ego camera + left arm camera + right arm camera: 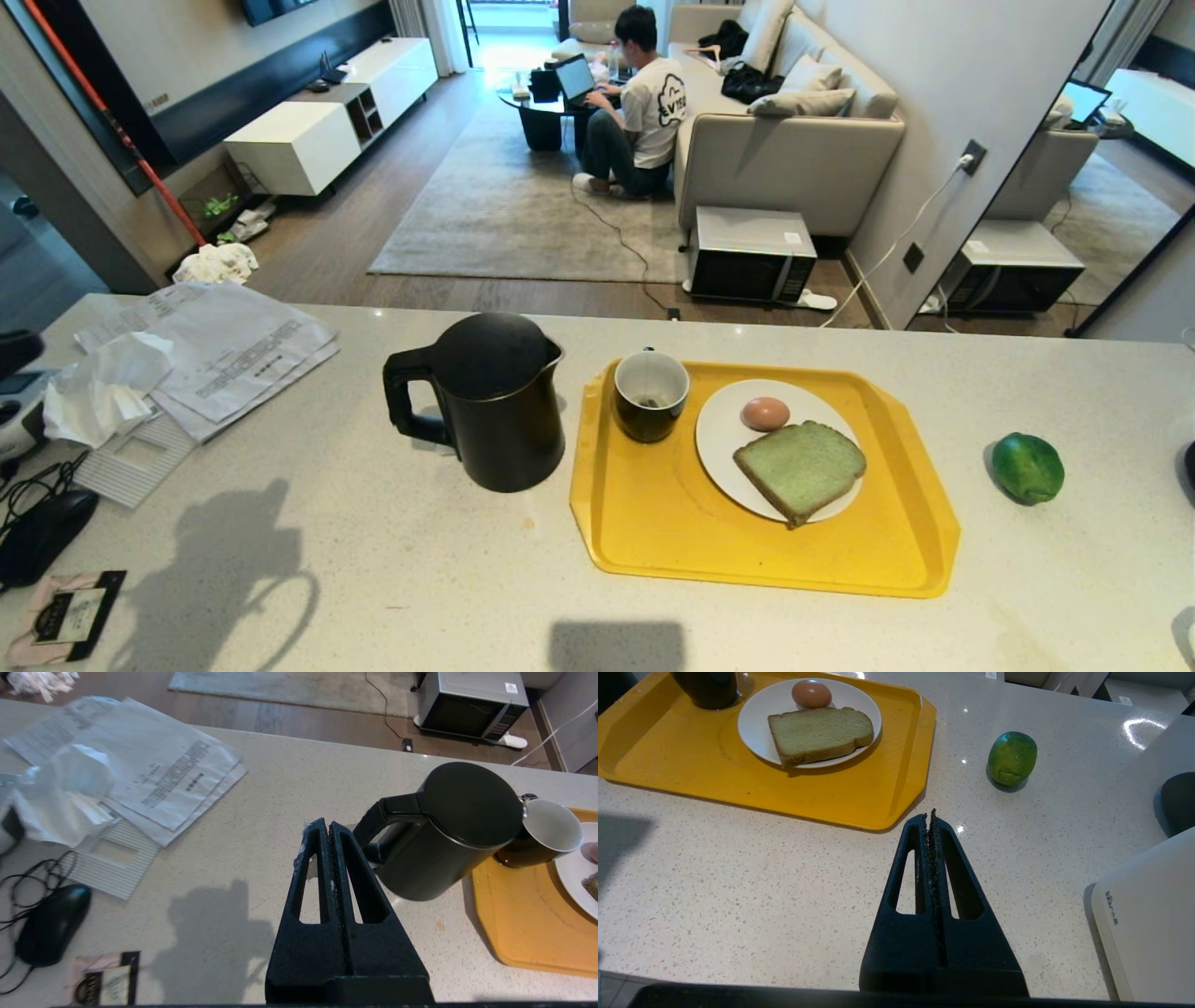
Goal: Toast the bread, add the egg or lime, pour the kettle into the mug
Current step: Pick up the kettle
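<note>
On the speckled counter (373, 560) the upright kettle (495, 401) points its handle left toward the left pincer (329, 828), pressed together.

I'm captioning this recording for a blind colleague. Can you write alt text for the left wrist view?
The shut left gripper hangs above a pale speckled counter, pointing toward the handle of a tall black kettle. Behind the kettle, a black mug stands on a yellow tray beside a white plate. Papers and a computer mouse lie on the gripper's other side.

kettle (495, 401) left of tray (653, 523); lime (1027, 467) right of it.
</note>
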Robot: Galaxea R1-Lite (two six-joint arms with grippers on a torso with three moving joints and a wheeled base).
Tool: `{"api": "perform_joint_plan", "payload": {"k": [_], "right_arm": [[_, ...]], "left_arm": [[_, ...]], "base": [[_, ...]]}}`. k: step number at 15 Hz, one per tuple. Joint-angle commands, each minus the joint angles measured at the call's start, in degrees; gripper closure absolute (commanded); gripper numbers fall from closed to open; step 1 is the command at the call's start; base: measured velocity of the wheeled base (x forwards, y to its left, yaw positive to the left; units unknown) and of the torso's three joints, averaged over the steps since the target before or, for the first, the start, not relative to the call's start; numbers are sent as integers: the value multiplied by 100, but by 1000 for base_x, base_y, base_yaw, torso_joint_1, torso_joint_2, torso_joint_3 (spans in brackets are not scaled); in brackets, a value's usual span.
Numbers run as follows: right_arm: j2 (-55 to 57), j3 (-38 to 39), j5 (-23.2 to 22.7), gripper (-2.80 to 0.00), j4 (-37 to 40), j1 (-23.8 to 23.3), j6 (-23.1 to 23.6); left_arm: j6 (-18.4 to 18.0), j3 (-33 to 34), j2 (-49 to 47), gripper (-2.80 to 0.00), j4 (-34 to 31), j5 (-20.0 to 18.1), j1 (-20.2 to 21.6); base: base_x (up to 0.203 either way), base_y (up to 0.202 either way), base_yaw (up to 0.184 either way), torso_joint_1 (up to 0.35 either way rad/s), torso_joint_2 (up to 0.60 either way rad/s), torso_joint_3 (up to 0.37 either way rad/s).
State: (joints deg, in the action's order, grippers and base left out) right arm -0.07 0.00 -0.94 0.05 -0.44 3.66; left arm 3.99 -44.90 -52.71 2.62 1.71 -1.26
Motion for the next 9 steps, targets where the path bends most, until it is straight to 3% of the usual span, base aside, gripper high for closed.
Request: {"api": "perform_joint_plan", "payload": {"k": [1,4,6,9], "right_arm": [[7,9,-3,0,4,0,4],[7,9,-3,0,-5,0,4],[7,9,-3,0,-1,0,4],[7,9,-3,0,4,0,4]], "left_arm": [[102,195,-1378,0,787,-262,89],[30,500,-2501,0,2217,-1846,380],[-196,958,-2847,0,3074,-2180,478],[-306,1455,-3195,0,3844,-2244,457]], "base": [[0,0,0,0,0,0],[0,0,0,0,0,0],[0,0,0,0,0,0],[0,0,0,0,0,0]]}}
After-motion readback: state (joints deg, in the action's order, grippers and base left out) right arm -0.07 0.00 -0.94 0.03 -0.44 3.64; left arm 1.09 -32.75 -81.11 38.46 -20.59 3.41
